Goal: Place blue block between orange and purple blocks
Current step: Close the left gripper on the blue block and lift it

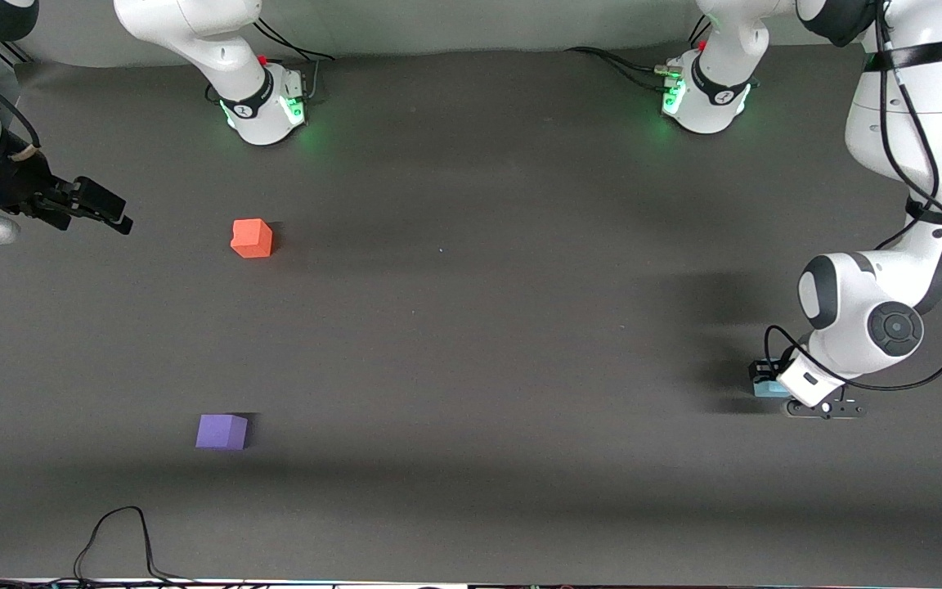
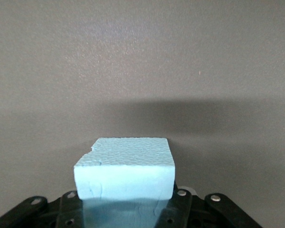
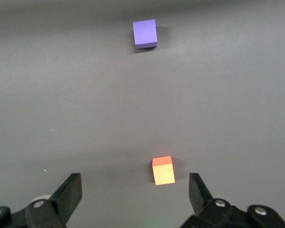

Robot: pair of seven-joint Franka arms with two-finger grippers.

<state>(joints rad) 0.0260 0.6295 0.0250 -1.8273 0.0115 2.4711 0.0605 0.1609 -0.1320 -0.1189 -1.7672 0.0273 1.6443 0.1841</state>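
Foam, by the pitted look of it: the small sky-blue matte cube sits between my left gripper jaws, one top corner chipped, edges otherwise crisp. In the left wrist view the jaws themselves are hidden under the cube, so I cannot tell whether they pinch it or merely stand round it. The gripper is low at the left arm's end of the dark grey matte worktop, and I cannot tell whether the cube rests on the surface or is just clear of it.

Right gripper waits with jaws spread wide, nothing in them, held above the right arm's end of the worktop, looking down on the goal.

Goal pair: orange-red matte cube and violet-purple matte cube, well apart, purple nearer the front camera. I judge the gap roomy enough for a third cube. The blue cube is well away from it; a long carry is needed.
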